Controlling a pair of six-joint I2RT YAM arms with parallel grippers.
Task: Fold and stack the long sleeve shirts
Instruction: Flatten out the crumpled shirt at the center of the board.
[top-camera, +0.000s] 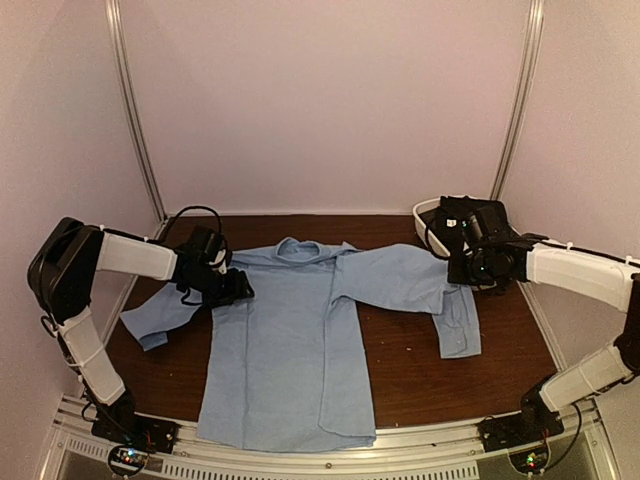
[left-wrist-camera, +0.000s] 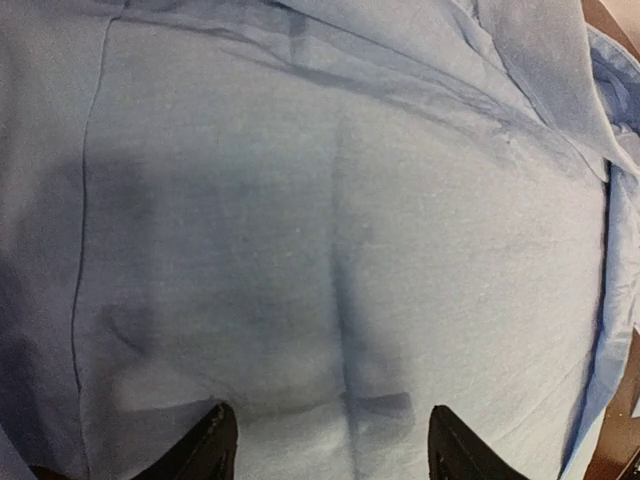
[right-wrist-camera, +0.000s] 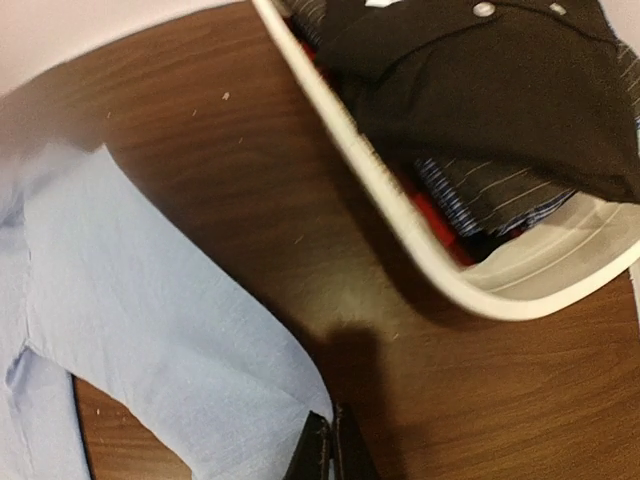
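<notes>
light blue shirt (top-camera: 290, 340) lies spread on the tabletop (top-camera: 420, 370), collar far, hem at the near edge between the arm bases. right sleeve (top-camera: 400, 272) runs out sideways, then bends toward the near edge. left sleeve (top-camera: 150, 322) lies mostly flat, angled out toward the near left

right hand (top-camera: 470, 270) is closed at the bend of the right sleeve. looks like a pinch on the cloth edge, though the contact itself is hard to see. left hand (top-camera: 228, 288) sits over the left shoulder, fingers (left-wrist-camera: 212, 448) spread, nothing between them, close above the cloth

step in hand, my read: pull the right sleeve outward to straighten it. doing it well:
- lift only enough to clear the tabletop and check the pinch has real cloth, since thin fabric slips
- draw it outward and lay it flat, no twist at the shoulder
- left hand should press the shoulder down so the body doesn't drag along
- mind the white tub (top-camera: 428, 210) just behind the right hand

views:
- top gives the whole layout and both sleeves but hides the fingertips of both hands
- left wrist shows the spread fingers over cloth and a seam, with no clue where on the shirt
- right wrist shows the closed tips at the sleeve edge, plus dark and striped clothes (right-wrist-camera: 480, 100) inside the tub, though top does not show the stripes
</notes>
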